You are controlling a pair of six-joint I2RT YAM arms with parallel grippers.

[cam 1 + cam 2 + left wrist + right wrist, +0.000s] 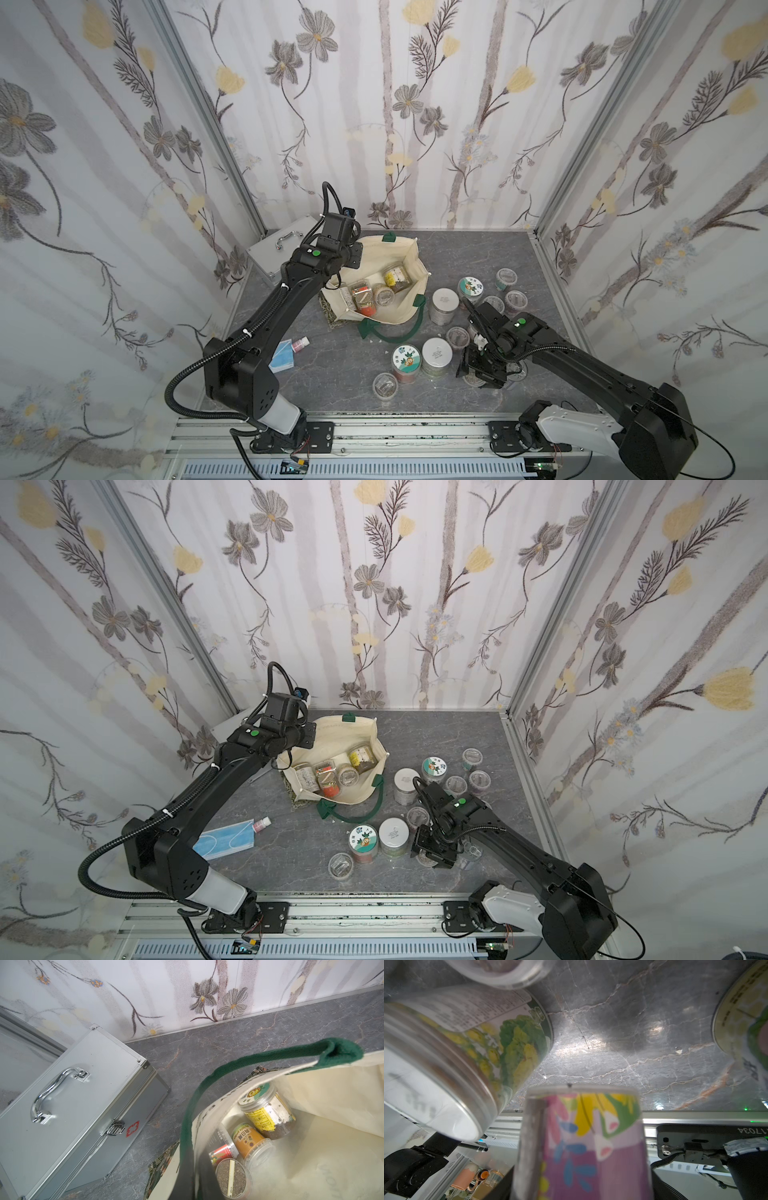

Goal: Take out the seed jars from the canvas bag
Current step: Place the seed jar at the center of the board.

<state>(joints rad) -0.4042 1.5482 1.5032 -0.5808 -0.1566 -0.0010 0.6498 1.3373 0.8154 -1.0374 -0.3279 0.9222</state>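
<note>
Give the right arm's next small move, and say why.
Probably close the right gripper on the jar: the purple flower-labelled jar in front of it seems set on the table, a white-lidded jar stands close beside, and seed jars still lie in the canvas bag.

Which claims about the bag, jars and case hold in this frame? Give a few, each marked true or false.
1. Jars lie inside the canvas bag. True.
2. The silver case stands open. False: it is closed.
3. The blue face mask is in the bag. False: it lies on the table, beside the left arm.
4. Two white-lidded jars stand on the table outside the bag. True.
</note>
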